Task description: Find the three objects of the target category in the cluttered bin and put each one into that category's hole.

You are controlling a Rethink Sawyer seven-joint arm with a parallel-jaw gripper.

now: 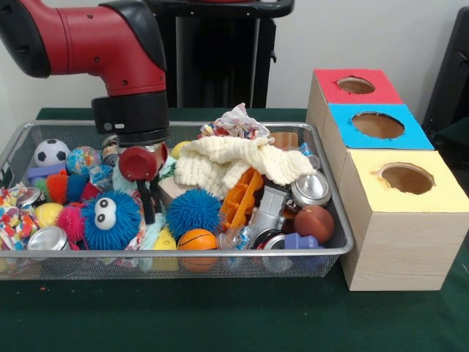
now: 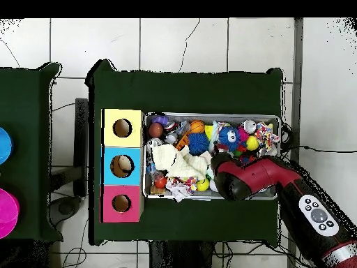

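While the wire bin [image 1: 333, 220] sits on the green worktop [image 1: 220, 315] filled with clutter, no single target category can be told from the contents. Balls are present: a small basketball [image 1: 198, 240] at the near edge, a brown football [image 1: 314, 223] toward the box end, a soccer ball [image 1: 50, 152] at the far corner. Crushed cans [image 1: 311, 188] lie among them, one by the football, another [image 1: 47, 238] at the opposite end. A blue spiky toy with eyes [image 1: 110, 218] and a plain blue spiky ball [image 1: 193, 211] sit mid-bin, with a cream knitted cloth [image 1: 234, 163] draped over an orange plastic piece [image 1: 242, 198].

The pincer [image 1: 146, 202] hangs into the bin beside the eyed toy; whether it is apart or together cannot be told. The red arm [image 2: 261, 178] enters over the bin's end away from the boxes.

Just beside the bin stand three boxes, each with a round hole: yellow [image 1: 407, 178], blue [image 1: 377, 125], red [image 1: 355, 85].
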